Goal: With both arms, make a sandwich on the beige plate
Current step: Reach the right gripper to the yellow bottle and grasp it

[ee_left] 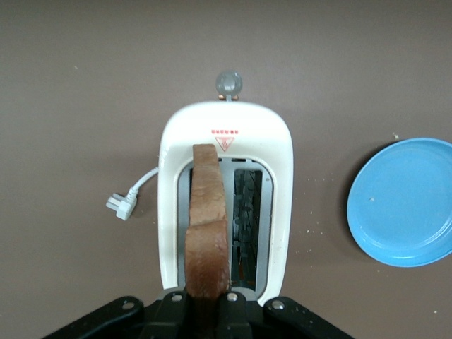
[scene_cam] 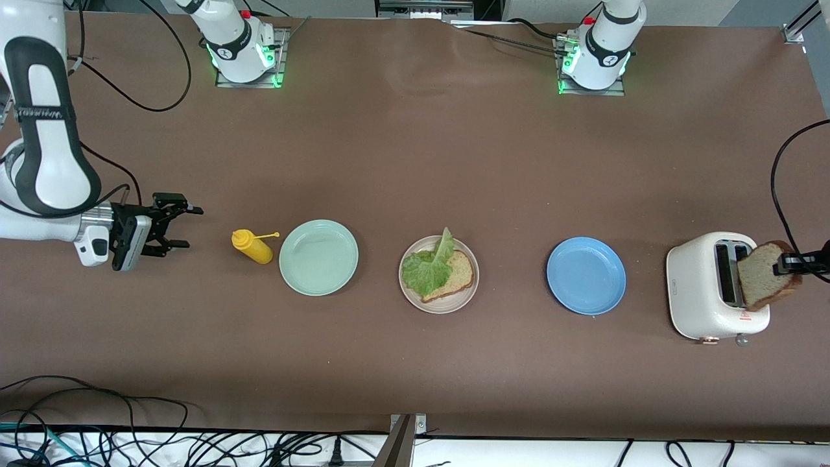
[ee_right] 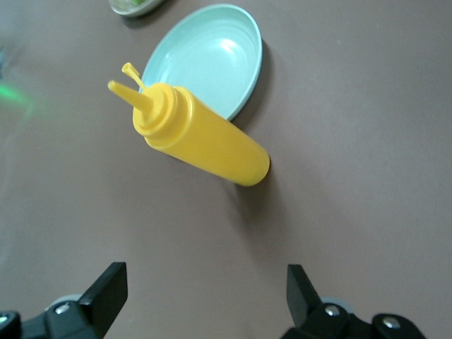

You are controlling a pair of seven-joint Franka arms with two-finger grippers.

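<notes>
Left wrist view shows the left claw [ee_left: 205, 311] clamped on the edge of a bread slice [ee_left: 207, 226], which stands on edge over the toaster [ee_left: 279, 176], along one of its slots. Front view confirms the slice is above the toaster top, its broad faces upright.

Handling, by judgement: the slice is light, soft and crumbly; a hard pinch would tear it. The present hold at the crust edge looks sound. It must be turned flat before laying.

The beige plate [scene_cam: 468, 295] sits mid-desk, between the green plate [scene_cam: 318, 257] and the blue plate [scene_cam: 585, 275]. On it lies the lower slice [scene_cam: 454, 275], flat, with lettuce [scene_cam: 425, 269] over it, the leaf tip pointing toward the robot bases.

The right claw [scene_cam: 175, 227], fingers apart and empty, is moving toward the mustard bottle [scene_cam: 253, 246].
</notes>
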